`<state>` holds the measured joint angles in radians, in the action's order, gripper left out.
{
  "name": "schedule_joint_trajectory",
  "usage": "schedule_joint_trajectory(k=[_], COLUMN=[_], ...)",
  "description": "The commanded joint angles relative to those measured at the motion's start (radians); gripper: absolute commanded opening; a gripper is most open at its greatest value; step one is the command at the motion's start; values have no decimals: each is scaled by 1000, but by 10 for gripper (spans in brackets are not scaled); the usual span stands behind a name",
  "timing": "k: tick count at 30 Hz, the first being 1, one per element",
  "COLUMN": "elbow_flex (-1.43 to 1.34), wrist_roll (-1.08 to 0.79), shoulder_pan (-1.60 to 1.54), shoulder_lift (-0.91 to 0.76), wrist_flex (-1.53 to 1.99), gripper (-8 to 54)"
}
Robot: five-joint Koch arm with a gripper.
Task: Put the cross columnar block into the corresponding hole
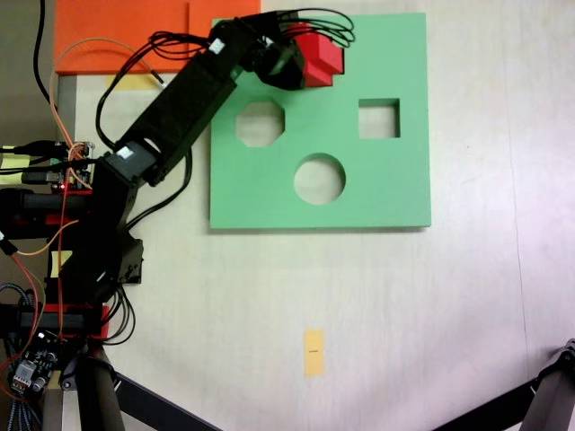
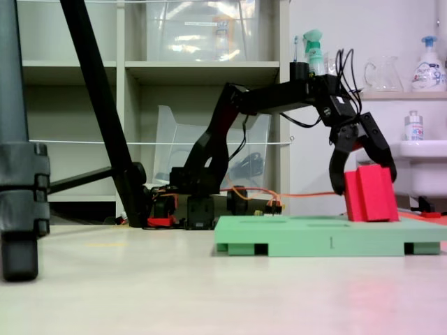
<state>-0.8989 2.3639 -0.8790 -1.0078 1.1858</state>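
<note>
Atop the green foam board (image 1: 395, 180), the claw (image 2: 363, 178) stands closed around the upright cross columnar block (image 2: 370, 194); octagonal (image 1: 260, 123), round (image 1: 319, 179) and square cutouts (image 1: 378, 118) lie nearby.

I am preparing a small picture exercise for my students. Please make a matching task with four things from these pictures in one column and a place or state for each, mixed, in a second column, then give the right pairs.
Things:
1. red cross block
2. round cutout
3. yellow tag
4. orange sheet

Place or state:
A. lies on the bare table, below the green board in the top-down fixed view
B. stands on the board, the pincer closed around its top
C. empty hole, nearest the board's lower edge
D. at the upper left corner of the top-down fixed view

Pairs: 1-B, 2-C, 3-A, 4-D
</note>
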Motion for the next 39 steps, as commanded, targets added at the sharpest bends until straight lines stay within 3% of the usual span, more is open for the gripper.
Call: schedule_joint_trajectory(k=[1,9,12,15,19,24,27,30,32,33,38,39], elbow_flex=[83,138,147,153,164,267,282,270,267,268,259,259], wrist_roll=[11,9,9,12,-5,-72,-179,-425,-600,-719,-1269,-1296], shoulder_pan=[-11,-8,-8,-12,-17,-35,-35,-25,-8,11,158,213], shoulder_lift=[-3,103,115,121,107,51,-91,-235,-299,-322,-439,-459], wrist_flex=[-31,-58,-71,-77,-71,28,100,163,202,229,353,354], gripper=[120,159,261,416,521,521,520,501,399,382,383,383])
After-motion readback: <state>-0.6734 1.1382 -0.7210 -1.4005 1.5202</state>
